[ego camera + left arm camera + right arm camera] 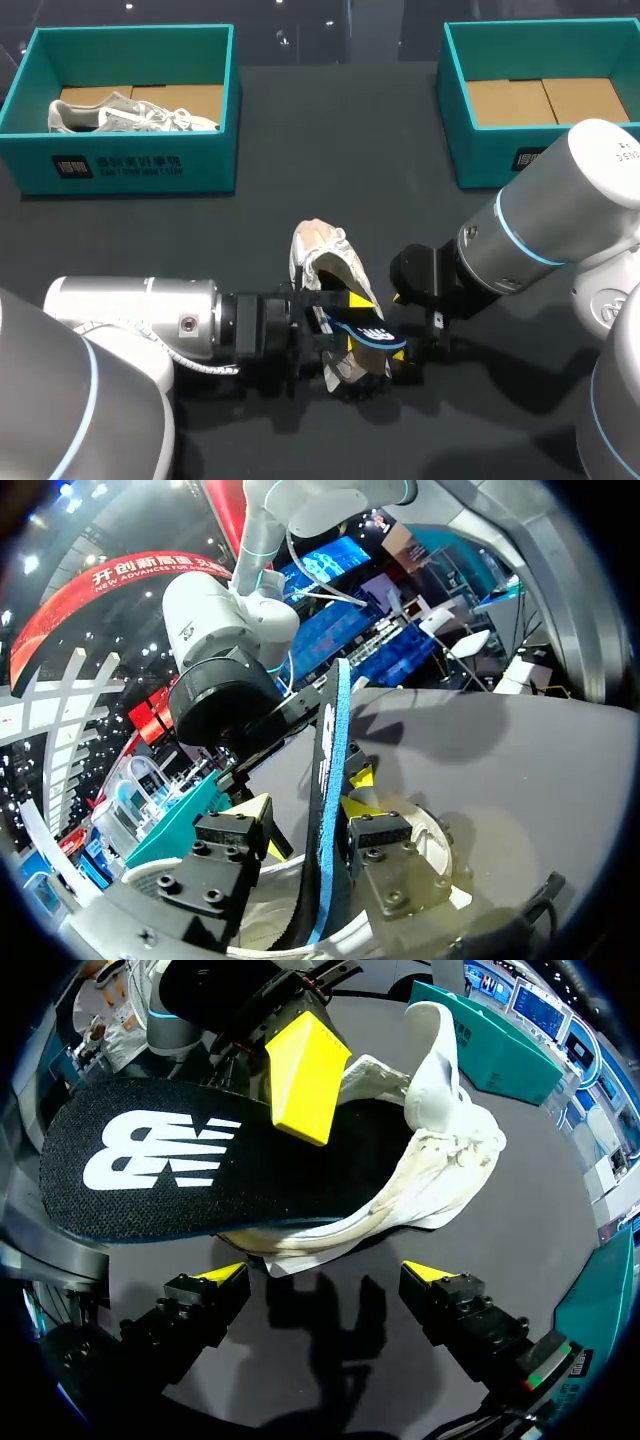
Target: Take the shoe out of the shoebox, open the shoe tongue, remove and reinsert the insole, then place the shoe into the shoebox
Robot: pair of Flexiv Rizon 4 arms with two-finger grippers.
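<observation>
**Insole gripped over the shoe**

The insole [190, 1165] is clamped between the fingers of the left gripper [305, 810], one end lying in the white shoe [325, 260] near the middle of the tabletop's [330, 150] front edge. The right gripper [325, 1275] is held open just beside the shoe.

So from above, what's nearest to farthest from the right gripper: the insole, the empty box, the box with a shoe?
From the right gripper:
1. insole, right beside it, at the table's near middle.
2. empty box, far right corner.
3. box with a shoe, far left corner.
</observation>
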